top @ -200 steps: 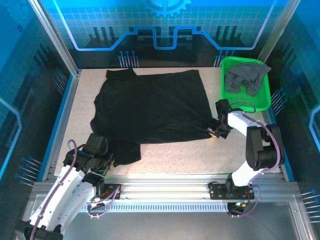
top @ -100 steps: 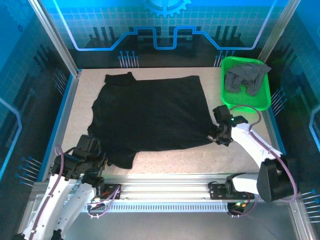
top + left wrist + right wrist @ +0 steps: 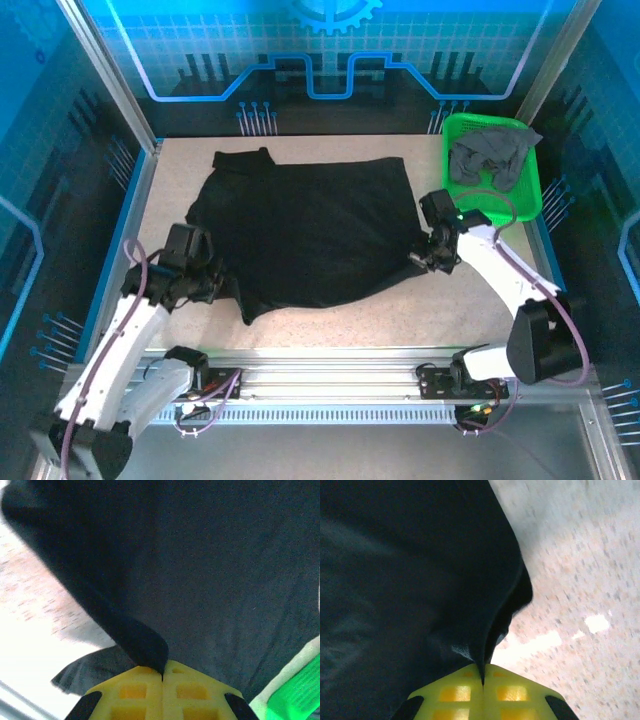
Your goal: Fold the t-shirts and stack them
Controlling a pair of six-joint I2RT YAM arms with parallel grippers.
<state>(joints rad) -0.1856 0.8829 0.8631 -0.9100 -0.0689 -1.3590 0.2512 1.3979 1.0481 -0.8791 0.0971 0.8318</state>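
At the lower left of the overhead view, the left gripper [image 3: 222, 288] pinches the near corner of the black t-shirt [image 3: 310, 225]. Its wrist camera shows the yellow pads [image 3: 132, 690] pressed together, with a thin ridge of dark cloth caught in the seam between them. Right of centre, the right gripper [image 3: 424, 262] holds the shirt's other near corner the same way, fingers closed on a fold of cloth. Between the two grips the near hem seems to hang off the table [image 3: 380, 310], though black cloth over its own shadow makes that hard to judge. The rest of the shirt lies spread over the middle of the table, with a sleeve or the collar poking toward the upper left. At the upper right, the dark grey t-shirt [image 3: 488, 160] sits bunched in the green basket [image 3: 530, 195].

The step looks like the first fold, near hem over to far edge. Both corners should travel level and at one pace, with the hem taut between them. They should be let go only once the hem lies square on the far edge. The left grip looks slim and may slip if tugged.
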